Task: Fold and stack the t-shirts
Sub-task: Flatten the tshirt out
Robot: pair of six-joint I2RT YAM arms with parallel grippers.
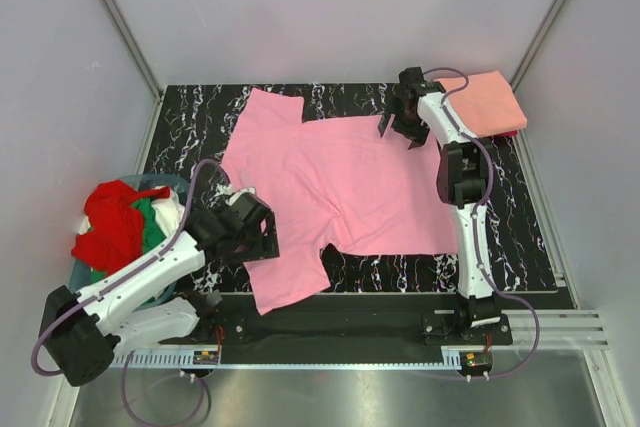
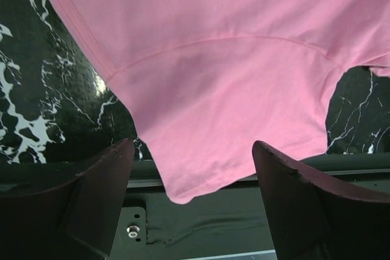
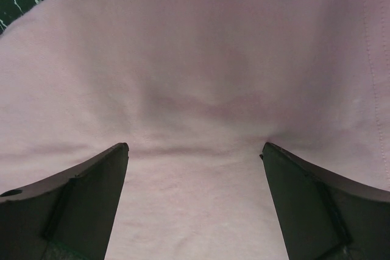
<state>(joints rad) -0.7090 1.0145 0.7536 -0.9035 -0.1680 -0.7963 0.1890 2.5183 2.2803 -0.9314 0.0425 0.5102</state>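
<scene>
Pink cloth of the t-shirt [image 1: 340,182] lay spread flat at frame centre, one sleeve overhanging the lower edge of the table [image 1: 520,237]. The left gripper [image 2: 192,145] stood with jaws apart astride that sleeve. The right gripper [image 3: 195,145], jaws apart, bore on puckered cloth at upper right. A shallow pinch could catch one layer only, and dragging could bunch the fabric.

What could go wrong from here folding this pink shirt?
The near sleeve of the pink t-shirt hangs past the mat edge; the open left gripper could catch it unevenly.
Cloth puckers at the open right gripper; dragging may bunch it.
The right arm is near the folded salmon shirt and might nudge it.
</scene>
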